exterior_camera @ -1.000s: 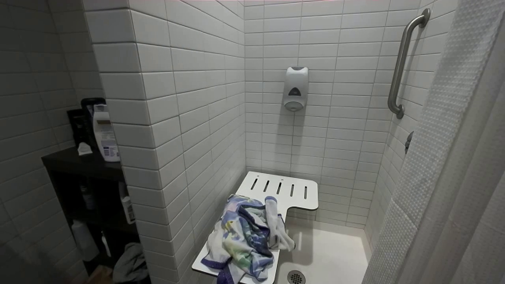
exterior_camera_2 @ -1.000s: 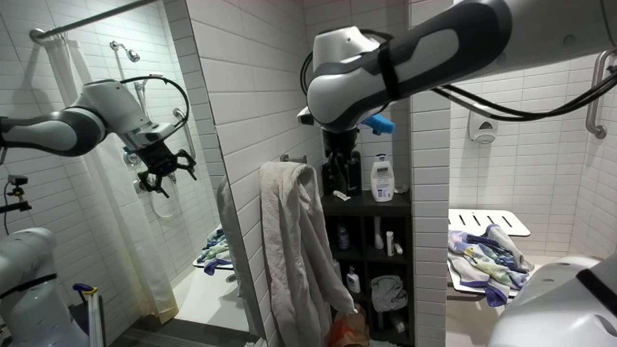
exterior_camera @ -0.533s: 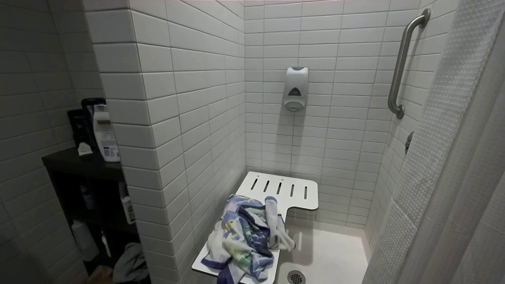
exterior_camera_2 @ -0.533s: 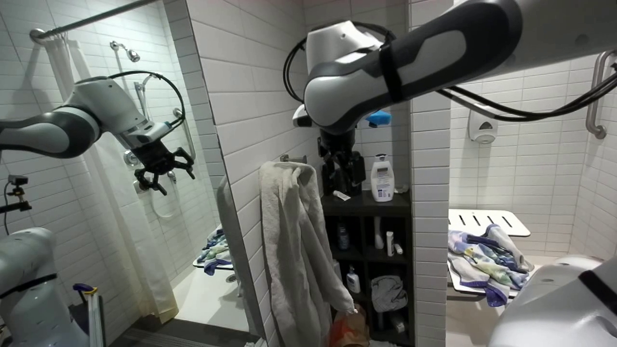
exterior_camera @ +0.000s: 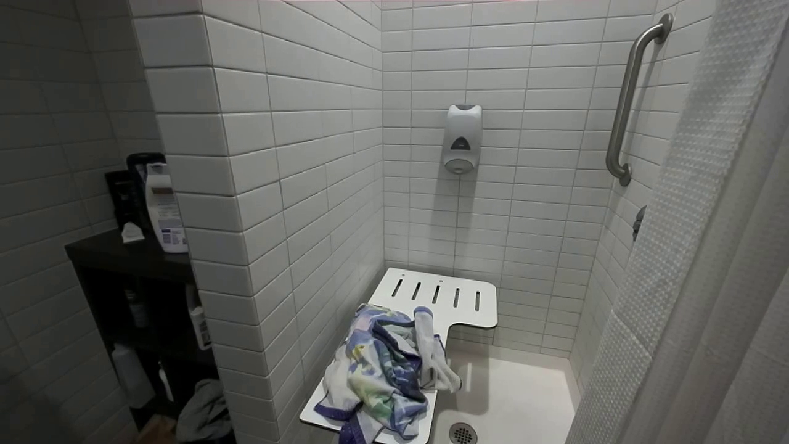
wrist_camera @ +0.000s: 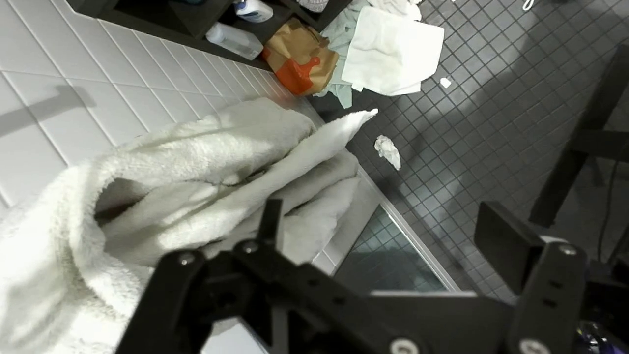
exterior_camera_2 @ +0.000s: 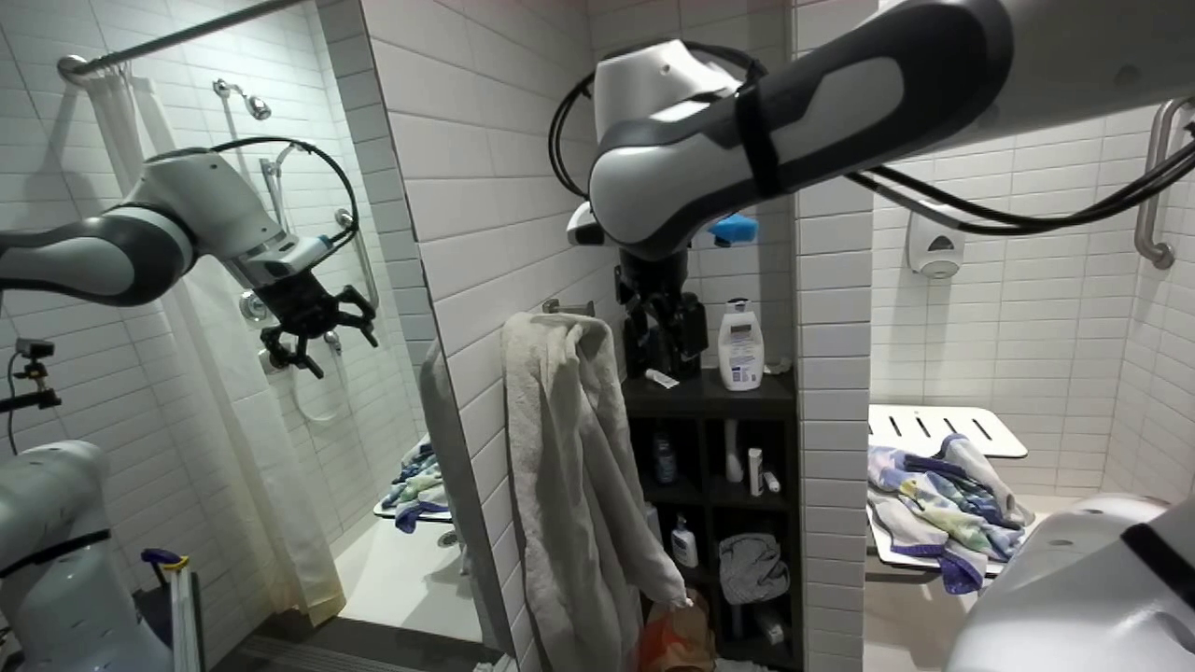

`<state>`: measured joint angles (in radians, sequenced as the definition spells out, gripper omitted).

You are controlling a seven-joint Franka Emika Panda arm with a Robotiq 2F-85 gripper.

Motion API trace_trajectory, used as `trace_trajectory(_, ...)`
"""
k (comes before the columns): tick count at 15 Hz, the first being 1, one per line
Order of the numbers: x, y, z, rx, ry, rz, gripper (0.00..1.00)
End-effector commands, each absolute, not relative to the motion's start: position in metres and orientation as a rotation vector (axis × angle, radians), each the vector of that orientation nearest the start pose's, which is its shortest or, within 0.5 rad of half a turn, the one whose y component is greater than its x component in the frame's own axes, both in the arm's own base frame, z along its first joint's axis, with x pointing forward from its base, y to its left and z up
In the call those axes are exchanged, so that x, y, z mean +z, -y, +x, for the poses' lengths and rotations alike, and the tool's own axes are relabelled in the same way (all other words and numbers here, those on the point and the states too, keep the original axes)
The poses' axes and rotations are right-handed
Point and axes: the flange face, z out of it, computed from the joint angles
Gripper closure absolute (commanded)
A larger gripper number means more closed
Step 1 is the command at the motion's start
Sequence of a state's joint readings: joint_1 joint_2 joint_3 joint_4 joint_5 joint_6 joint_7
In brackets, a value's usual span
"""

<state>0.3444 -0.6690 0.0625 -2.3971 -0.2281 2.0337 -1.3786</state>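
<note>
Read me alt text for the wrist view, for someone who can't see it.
An open, empty black pincer hovers above a tiled floor, near a cream towel hanging along a white tiled wall. Farther off are a brown paper bag and a white cloth, by a dark shelf unit.

The tool (wrist_camera: 388, 235) is black; the arm (exterior_camera_2: 840, 107) is white, grey and black. The towel (exterior_camera_2: 569, 457) is plain cream. The cloth (exterior_camera: 385, 376) is patchy blue, white, yellow and pale green, edged in purple; the surface (exterior_camera: 471, 319) is white, striped with dark slots (exterior_camera: 437, 294). The shelf (exterior_camera_2: 709, 403) is near-black, and a tall bottle (exterior_camera_2: 740, 341) is white with a small blue block. The bag (wrist_camera: 305, 54) is brown and orange-red. The wall (exterior_camera: 524, 185) is white with thin dark grid lines; the floor (wrist_camera: 491, 162) is grey with small dark-lined squares.
</note>
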Motion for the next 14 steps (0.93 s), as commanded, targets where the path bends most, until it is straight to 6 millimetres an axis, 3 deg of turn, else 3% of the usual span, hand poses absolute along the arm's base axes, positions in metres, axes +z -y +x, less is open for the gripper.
trace_trajectory(1,0.579,-0.159,0.350,0.270,-2.348,1.485,0.00)
trace_trajectory(7,0.582,-0.201,0.350,0.252,-2.496,1.038,0.00)
trace_trajectory(14,0.618,-0.210,0.366,0.432,-2.450,0.574,0.00)
